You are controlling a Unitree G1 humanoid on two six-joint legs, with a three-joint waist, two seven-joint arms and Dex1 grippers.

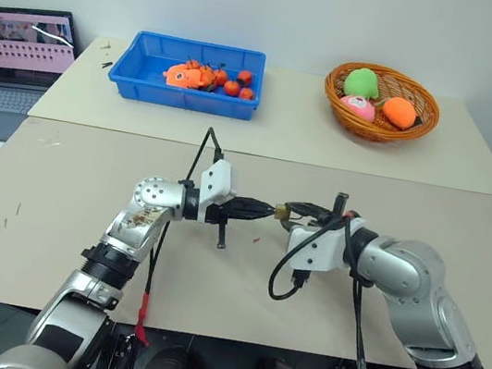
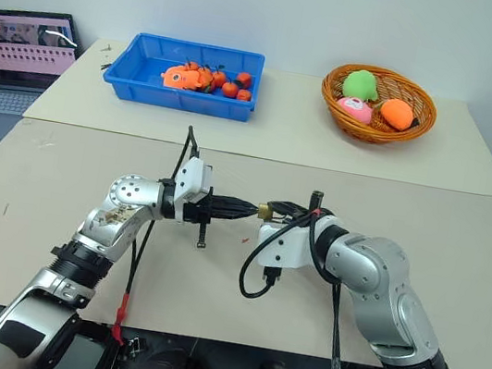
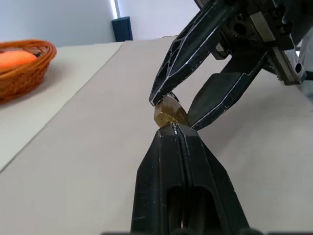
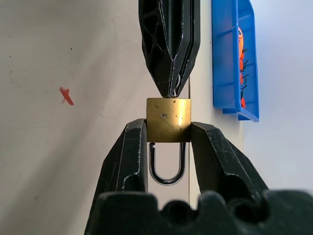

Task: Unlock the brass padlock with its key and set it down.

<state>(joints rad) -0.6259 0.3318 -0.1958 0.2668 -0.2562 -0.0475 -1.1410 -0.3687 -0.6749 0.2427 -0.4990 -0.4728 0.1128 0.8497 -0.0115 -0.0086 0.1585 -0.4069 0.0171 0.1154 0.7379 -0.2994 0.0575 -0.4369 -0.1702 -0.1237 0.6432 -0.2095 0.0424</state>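
We hold the brass padlock between the two fingers of our right gripper, which are partly closed against its flat sides; the silver shackle hangs back toward our wrist, between the fingers, and the notched end of one leg shows at the body's edge, so we judge the lock open. Our left gripper is pinched fully shut, and its tips meet the keyhole face of the padlock head-on. A thin glint of metal shows at those tips, which we take for the key, though it is too small to be sure how deep it sits. Both grippers meet in the air above the table, the padlock right at the tips of each.

So the pickup and the alignment look done, and the key seems at or in the keyway. What is left, as we judge it: letting go of the key, then lowering the padlock onto the table just below our right gripper and letting go.
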